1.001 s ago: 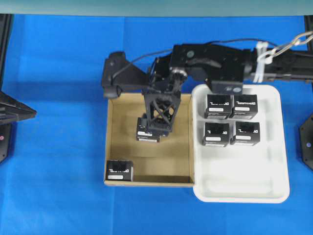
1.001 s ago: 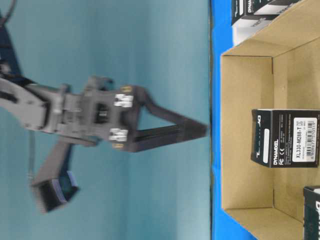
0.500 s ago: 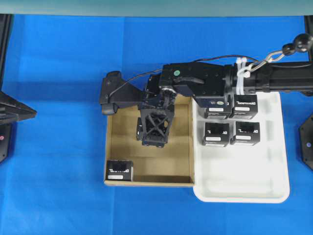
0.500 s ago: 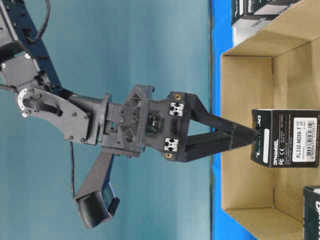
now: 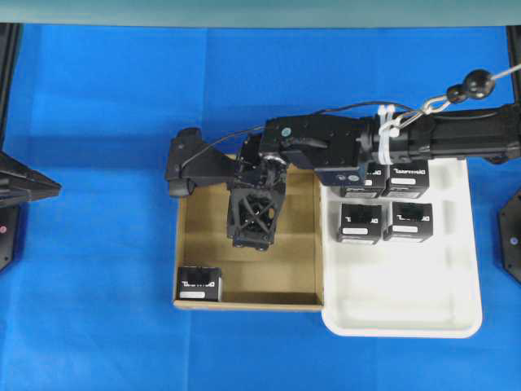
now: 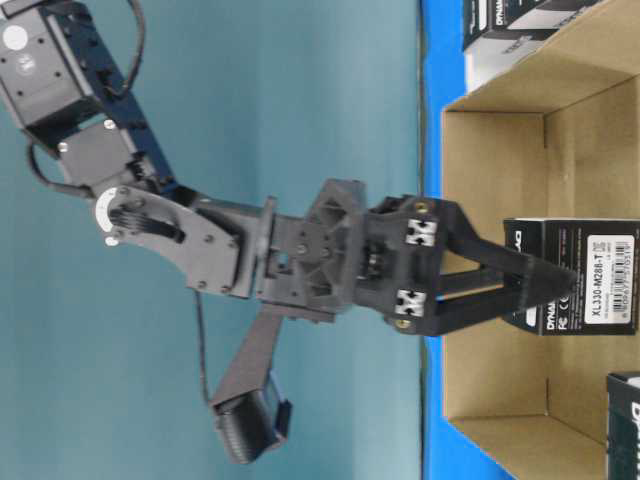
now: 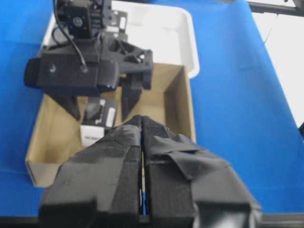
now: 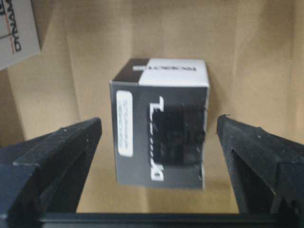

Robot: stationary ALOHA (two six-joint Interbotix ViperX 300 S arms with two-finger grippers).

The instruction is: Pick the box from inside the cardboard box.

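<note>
A black box (image 8: 161, 123) with white lettering lies on the floor of the brown cardboard box (image 5: 281, 273). My right gripper (image 5: 248, 240) reaches down into the carton and stands open, one finger on each side of this box with a gap on both sides. From table level its fingertips (image 6: 565, 283) overlap the box (image 6: 600, 275). The overhead view hides this box under the gripper. My left gripper (image 7: 142, 119) is shut with nothing between its taped fingers, hovering away from the carton (image 7: 178, 102).
A second black box (image 5: 199, 285) sits in the carton's front left corner. A white tray (image 5: 407, 305) right of the carton holds several black boxes (image 5: 360, 221). Blue cloth (image 5: 98, 269) covers the table around them.
My right gripper has come down into the carton, and its fingers now flank the box. It has stayed open. The boxes have not moved.
</note>
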